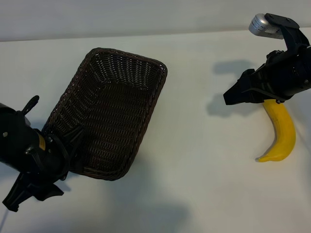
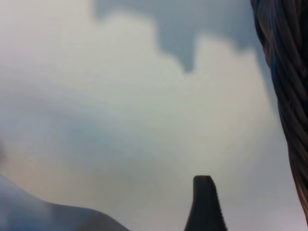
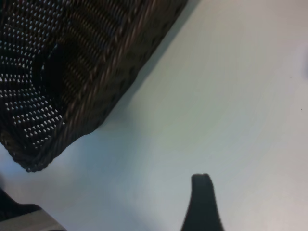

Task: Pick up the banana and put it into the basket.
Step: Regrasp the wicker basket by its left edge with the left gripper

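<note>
Bare table (image 1: 204, 160) is lying open between the basket (image 1: 109, 111) and the banana (image 1: 282, 133), at the basket's three o'clock. The right gripper (image 1: 232, 96) is overhanging the banana's twelve o'clock end; the left gripper (image 1: 26, 191) is crowding the basket's seven o'clock corner.

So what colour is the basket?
Dark brown woven wicker basket, clearest in the exterior view.

overhead exterior, two close wrist views

basket (image 1: 116, 102): dark brown woven wicker, rough, braided rim
banana (image 1: 283, 133): smooth yellow peel, slight sheen
table (image 1: 204, 184): white, smooth, matt
right gripper (image 1: 236, 94): black matt plastic
left gripper (image 1: 29, 191): black matt plastic
</note>
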Robot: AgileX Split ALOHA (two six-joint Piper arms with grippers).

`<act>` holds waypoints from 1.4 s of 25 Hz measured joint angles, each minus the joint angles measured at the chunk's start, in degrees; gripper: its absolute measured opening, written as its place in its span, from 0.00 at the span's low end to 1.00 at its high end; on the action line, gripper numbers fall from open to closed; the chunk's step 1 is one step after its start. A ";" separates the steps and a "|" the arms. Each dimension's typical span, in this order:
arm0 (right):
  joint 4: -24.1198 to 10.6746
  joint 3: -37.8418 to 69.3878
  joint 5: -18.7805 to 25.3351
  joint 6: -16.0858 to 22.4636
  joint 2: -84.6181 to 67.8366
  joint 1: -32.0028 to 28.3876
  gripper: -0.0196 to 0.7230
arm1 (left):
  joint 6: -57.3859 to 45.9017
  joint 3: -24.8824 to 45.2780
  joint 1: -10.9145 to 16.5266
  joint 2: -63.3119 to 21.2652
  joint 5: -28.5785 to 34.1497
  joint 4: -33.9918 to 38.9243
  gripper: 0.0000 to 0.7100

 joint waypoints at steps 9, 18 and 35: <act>0.00 0.00 0.00 0.00 0.00 0.00 0.75 | -3.92 0.00 0.00 -6.32 -0.41 2.77 0.76; 0.00 0.00 0.00 0.40 0.00 0.00 0.75 | -4.52 0.00 0.00 -3.13 -3.87 4.08 0.76; 0.00 0.00 -0.07 0.75 0.00 0.00 0.75 | -3.38 0.00 0.00 6.07 -12.71 4.32 0.76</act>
